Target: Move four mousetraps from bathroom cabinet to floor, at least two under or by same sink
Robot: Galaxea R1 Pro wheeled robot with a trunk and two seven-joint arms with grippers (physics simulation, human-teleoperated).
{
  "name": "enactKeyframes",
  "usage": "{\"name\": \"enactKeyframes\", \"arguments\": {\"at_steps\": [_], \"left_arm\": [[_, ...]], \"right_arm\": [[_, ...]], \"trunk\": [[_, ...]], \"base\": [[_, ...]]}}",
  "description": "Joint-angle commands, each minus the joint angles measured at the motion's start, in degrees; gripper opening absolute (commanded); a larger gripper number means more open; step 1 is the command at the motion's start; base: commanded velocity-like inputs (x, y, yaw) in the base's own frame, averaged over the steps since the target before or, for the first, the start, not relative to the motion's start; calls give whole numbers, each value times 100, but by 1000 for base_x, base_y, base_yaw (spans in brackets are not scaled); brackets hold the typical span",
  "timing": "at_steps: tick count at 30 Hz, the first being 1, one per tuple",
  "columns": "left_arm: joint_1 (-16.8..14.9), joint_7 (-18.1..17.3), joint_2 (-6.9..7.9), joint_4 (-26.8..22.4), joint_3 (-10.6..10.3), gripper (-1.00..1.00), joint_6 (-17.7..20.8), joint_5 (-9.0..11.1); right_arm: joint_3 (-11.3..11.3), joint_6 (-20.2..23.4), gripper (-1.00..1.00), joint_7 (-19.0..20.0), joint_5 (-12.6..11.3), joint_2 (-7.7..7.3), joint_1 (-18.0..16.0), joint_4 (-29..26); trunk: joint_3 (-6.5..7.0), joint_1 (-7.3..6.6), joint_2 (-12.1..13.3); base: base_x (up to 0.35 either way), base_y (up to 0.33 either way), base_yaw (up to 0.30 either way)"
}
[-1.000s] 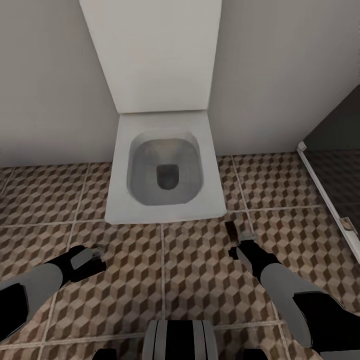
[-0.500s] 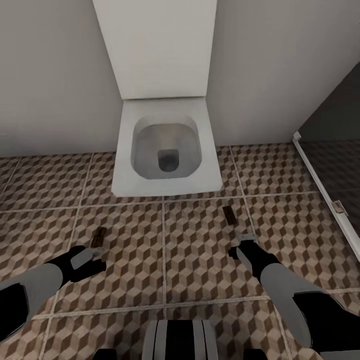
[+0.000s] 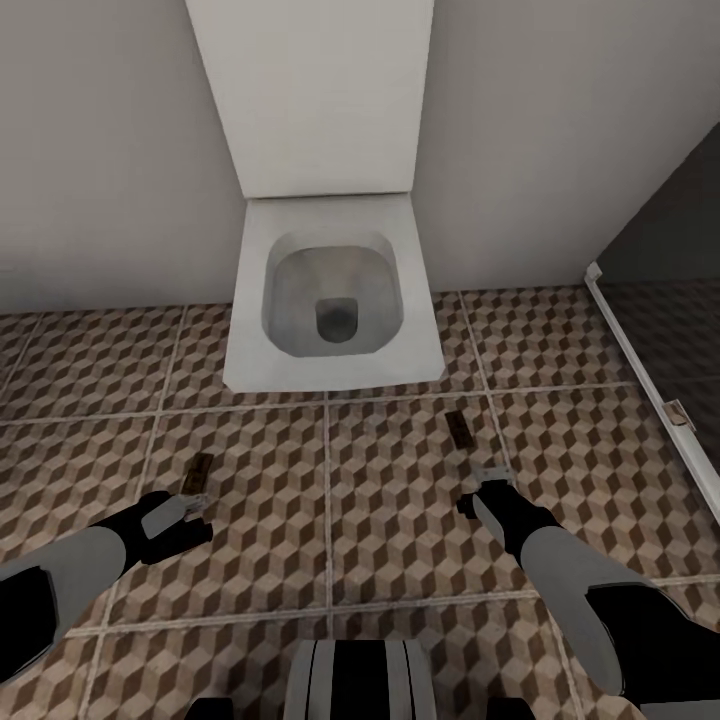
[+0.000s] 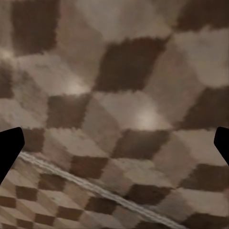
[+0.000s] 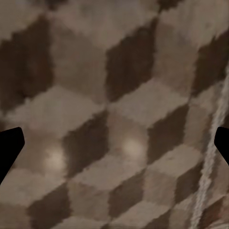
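Two mousetraps lie flat on the bathroom floor in front of a toilet. One mousetrap rests just ahead of my left gripper. The other mousetrap lies a short way ahead of my right gripper. Both grippers hover low over the tiles and are open with nothing between the fingers. In the left wrist view the dark fingertips stand wide apart over patterned tile. The right wrist view has the same wide-spread fingertips over tile and a grout line. The cabinet and the sink are out of view.
A square white toilet with its raised lid stands against the grey wall straight ahead. A dark glass panel with a white frame runs along the right. My own base shows at the picture's lower edge.
The camera has drawn back, so the toilet sits higher in the picture. Both mousetraps now show on the tiles beyond the fingertips. In the last half second nothing moved.
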Motion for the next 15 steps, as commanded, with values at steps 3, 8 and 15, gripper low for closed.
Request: {"name": "enactKeyframes", "arguments": {"at_steps": [3, 8, 15], "left_arm": [[-3, 45, 7, -22, -26, 100, 6, 50], [-3, 47, 5, -22, -25, 100, 6, 50], [-3, 51, -16, -28, -25, 100, 14, 50]], "right_arm": [[46, 45, 100, -15, -1, -3, -1, -10], [46, 45, 100, -15, -1, -3, -1, -10], [46, 45, 100, -15, -1, -3, -1, -10]], "trunk": [[-3, -1, -1], [19, -3, 0], [174, -22, 9]], "base": [[0, 0, 0], [0, 0, 0], [0, 0, 0]]}}
